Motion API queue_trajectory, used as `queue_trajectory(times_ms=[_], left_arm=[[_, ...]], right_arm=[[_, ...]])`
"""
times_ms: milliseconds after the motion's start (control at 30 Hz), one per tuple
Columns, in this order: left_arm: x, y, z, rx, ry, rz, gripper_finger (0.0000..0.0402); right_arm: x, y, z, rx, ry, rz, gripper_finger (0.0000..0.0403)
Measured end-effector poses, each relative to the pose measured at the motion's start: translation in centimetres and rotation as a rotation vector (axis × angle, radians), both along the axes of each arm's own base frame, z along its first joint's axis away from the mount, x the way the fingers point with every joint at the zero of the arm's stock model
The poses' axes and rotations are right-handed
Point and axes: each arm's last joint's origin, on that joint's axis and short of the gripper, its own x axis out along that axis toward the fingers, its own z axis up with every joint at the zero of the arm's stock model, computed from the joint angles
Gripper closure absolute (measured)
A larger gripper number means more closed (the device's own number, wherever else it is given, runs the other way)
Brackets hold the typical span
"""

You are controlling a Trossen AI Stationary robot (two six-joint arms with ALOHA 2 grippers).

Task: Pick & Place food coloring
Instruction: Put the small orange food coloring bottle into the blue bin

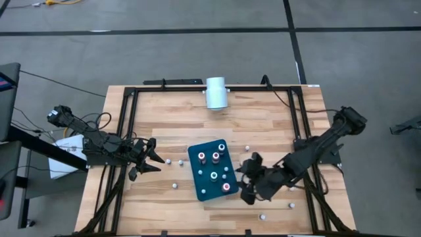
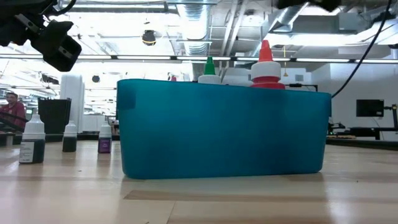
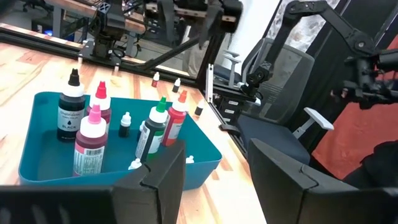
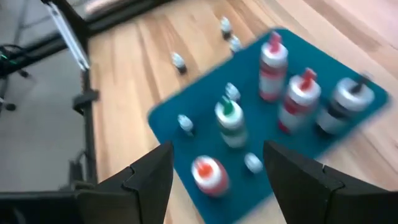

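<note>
Loose bottles [image 1: 179, 160] around teal tray [image 1: 197, 179]

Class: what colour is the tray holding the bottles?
Teal tray; the low view shows it best.

Grey floor [image 1: 197, 59] with dark seams, bright ceiling lights [image 2: 186, 18]

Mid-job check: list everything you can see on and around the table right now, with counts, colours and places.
Teal tray: one, centre of the table.
Food coloring bottles in the tray: about eight; red, pink, green, black and white tops, some large, some small.
Loose small bottles: about eight, whitish tops, scattered on the wood around the tray.
White cylinder: one, lying at the far edge of the table.
Person: one, far in the room behind.
Left hand: open, empty, left of the tray.
Right hand: open, empty, right of the tray.
</note>
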Motion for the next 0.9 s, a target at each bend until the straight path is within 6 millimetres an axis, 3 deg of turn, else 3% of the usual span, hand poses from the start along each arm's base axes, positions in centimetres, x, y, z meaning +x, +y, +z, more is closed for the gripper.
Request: queue_trajectory(times_ms=[367, 700, 900], left_arm=[[0.0, 0.0, 0.0, -0.001, 0.001, 0.0, 0.0236], [0.0, 0.0, 0.0, -0.002, 0.001, 0.0, 0.0236], [0.0, 0.0, 0.0, -0.045, 0.017, 0.0, 0.0236]], right_arm=[[-5.7, 0.2, -0.5, -0.066, 0.143, -0.242, 0.0168], [-8.4, 0.4, -0.9, -0.107, 0.179, -0.359, 0.0168], [-8.7, 0.3, -1.0, -0.136, 0.191, -0.352, 0.0168]])
